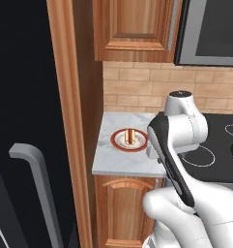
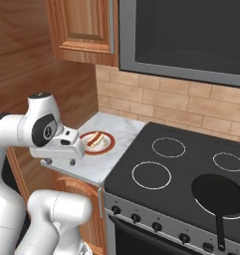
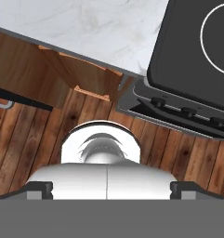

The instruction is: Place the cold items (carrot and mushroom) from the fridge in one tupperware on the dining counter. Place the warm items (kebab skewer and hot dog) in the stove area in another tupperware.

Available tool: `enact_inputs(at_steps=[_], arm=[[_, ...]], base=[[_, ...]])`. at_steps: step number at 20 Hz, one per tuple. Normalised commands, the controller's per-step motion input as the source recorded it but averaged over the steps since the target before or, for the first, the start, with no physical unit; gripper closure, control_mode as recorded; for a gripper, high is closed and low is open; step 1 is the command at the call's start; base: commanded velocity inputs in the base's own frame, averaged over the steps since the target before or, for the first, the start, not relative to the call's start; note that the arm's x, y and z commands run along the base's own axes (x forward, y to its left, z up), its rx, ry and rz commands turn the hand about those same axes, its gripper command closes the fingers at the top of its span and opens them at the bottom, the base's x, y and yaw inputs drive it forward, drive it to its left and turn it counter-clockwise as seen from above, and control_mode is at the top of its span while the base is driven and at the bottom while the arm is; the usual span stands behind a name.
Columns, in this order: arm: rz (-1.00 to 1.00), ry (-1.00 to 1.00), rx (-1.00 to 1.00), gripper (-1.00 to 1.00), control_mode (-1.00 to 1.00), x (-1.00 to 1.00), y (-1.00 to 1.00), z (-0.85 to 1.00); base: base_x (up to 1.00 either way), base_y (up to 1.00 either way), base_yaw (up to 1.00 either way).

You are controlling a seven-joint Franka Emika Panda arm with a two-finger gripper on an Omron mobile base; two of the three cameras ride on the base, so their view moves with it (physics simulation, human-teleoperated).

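Marbled table (image 1: 115, 162) beside stove (image 2: 191, 169), holding red-rimmed plate (image 1: 119, 144) with hot dog (image 1: 129, 137). Hovering short of it, hand (image 2: 61, 160) with jaws apart, empty. Likely light, soft bun; gripping across middle, gently.

Left base cam sits behind my left shoulder, faces forward-down, close on marbled counter (image 1: 123, 162) beside fridge (image 1: 21, 121). Right base cam behind my right side, angled across stove (image 2: 191, 169) toward same counter. Both share red-rimmed plate (image 1: 129, 140) and stove burners. Hand cam looks straight down at counter edge, stove front, wood floor (image 3: 34, 139).
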Motion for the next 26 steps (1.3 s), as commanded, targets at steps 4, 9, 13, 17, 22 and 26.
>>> enact_inputs(at_steps=[4,9,13,17,22,26], arm=[[0.00,0.00,0.00,-1.00,1.00,0.00,0.00,0.00],[0.02,-0.17,-0.01,-1.00,-1.00,0.21,-0.06,0.03],[-0.09,-0.30,-0.03,-1.00,-1.00,0.77,0.19,0.08],[-0.34,-0.07,0.07,-1.00,-1.00,1.00,0.36,0.06],[-0.23,0.07,0.02,-1.00,-1.00,1.00,0.35,0.00],[-0.03,0.01,0.02,-1.00,-1.00,1.00,-0.05,-0.06]], base=[[0.00,0.00,0.00],[0.00,0.00,0.00],[0.00,0.00,0.00],[0.00,0.00,0.00],[0.00,0.00,0.00],[0.00,0.00,0.00]])
